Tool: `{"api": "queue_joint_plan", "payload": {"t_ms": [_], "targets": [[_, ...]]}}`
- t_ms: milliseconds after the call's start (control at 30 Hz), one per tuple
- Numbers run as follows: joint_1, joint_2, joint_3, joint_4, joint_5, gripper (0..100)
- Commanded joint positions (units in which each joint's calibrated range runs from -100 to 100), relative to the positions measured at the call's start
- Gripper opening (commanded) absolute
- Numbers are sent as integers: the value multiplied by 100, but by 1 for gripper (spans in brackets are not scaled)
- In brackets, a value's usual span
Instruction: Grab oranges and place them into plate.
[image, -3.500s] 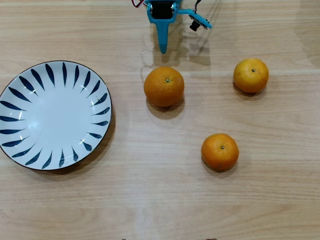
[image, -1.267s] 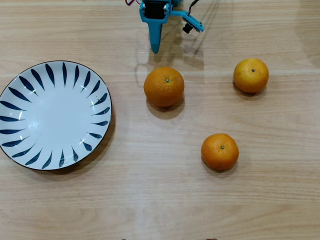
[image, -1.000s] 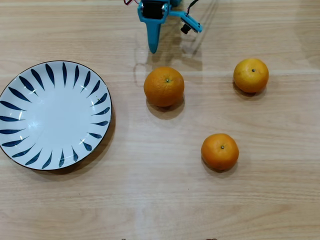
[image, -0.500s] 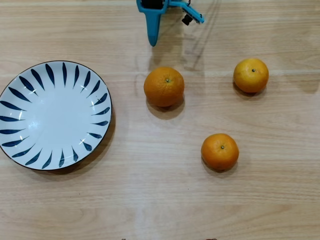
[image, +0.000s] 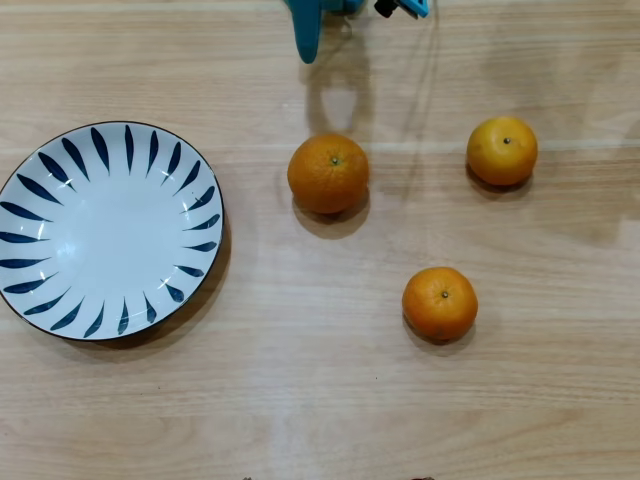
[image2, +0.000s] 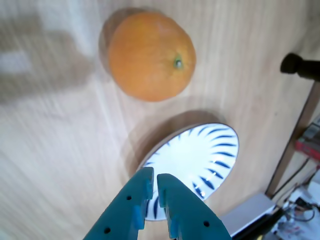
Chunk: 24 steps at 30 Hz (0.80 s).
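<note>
Three oranges lie on the wooden table in the overhead view: a larger one (image: 328, 173) in the middle, a more yellowish one (image: 502, 150) at the right, and a third (image: 440, 303) nearer the front. The white plate (image: 110, 235) with dark blue leaf strokes sits at the left with nothing in it. My teal gripper (image: 307, 50) enters at the top edge, just behind the larger orange. In the wrist view the gripper (image2: 155, 176) is shut and holds nothing. It hangs above the table, apart from the larger orange (image2: 150, 55), with the plate (image2: 200, 150) beyond its tips.
The light wooden table (image: 330, 400) fills the overhead view. In the wrist view a black knob (image2: 295, 64) stands at the right, with cables and clutter (image2: 300, 210) past the table's edge.
</note>
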Motion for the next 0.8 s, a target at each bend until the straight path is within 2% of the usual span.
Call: {"api": "queue_joint_plan", "payload": {"t_ms": [0, 67, 233, 367, 600, 767], "targets": [[4, 1107, -1747, 580, -32, 2], [4, 1555, -2380, 804, -225, 2], [4, 2215, -3268, 1019, -1313, 2], [-4, 2477, -3467, 967, -2452, 2], [-237, 2908, -3503, 1062, -4966, 2], [-415, 3094, -3503, 1242, -5845, 2]]}}
